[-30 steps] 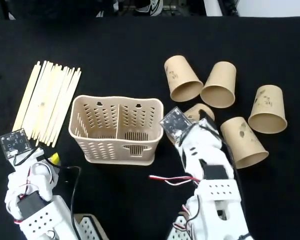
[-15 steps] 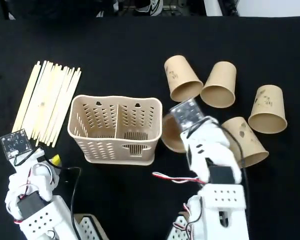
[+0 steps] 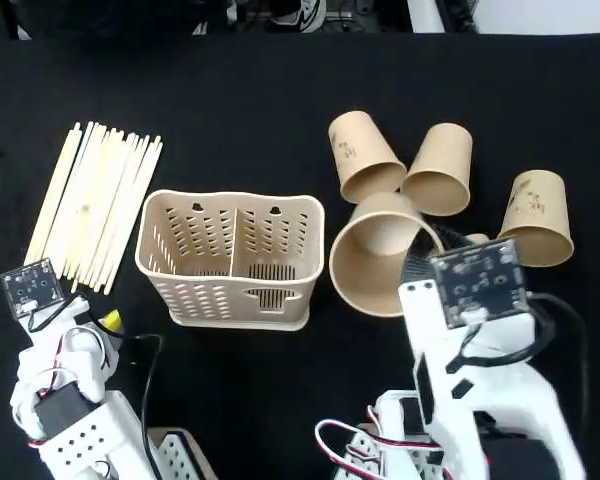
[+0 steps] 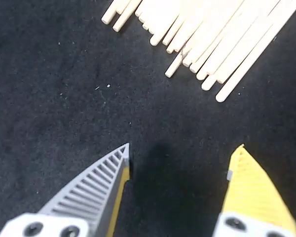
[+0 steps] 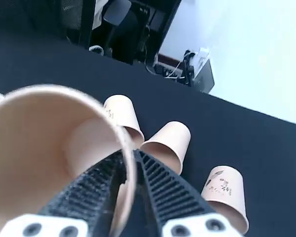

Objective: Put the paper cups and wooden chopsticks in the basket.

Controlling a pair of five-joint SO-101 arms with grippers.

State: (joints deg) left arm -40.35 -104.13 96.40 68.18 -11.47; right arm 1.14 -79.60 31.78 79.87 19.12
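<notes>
I see the basket (image 3: 230, 296) empty; right gripper (image 5: 129, 154) pinches a cup (image 3: 378, 262) by its rim, left gripper (image 4: 185, 148) hangs open, holding nothing, near the chopsticks (image 3: 95, 200).

a beige basket (image 3: 233, 258) with two compartments stands on the black bench (image 3: 230, 90). wooden chopsticks (image 3: 95, 205) lie in a bundle just beside it, near the left arm (image 3: 55, 350). the right arm (image 3: 470, 340) holds one paper cup (image 3: 380, 255) beside the basket, mouth toward the camera. other cups (image 3: 440, 168) lie on their sides beyond it.
</notes>
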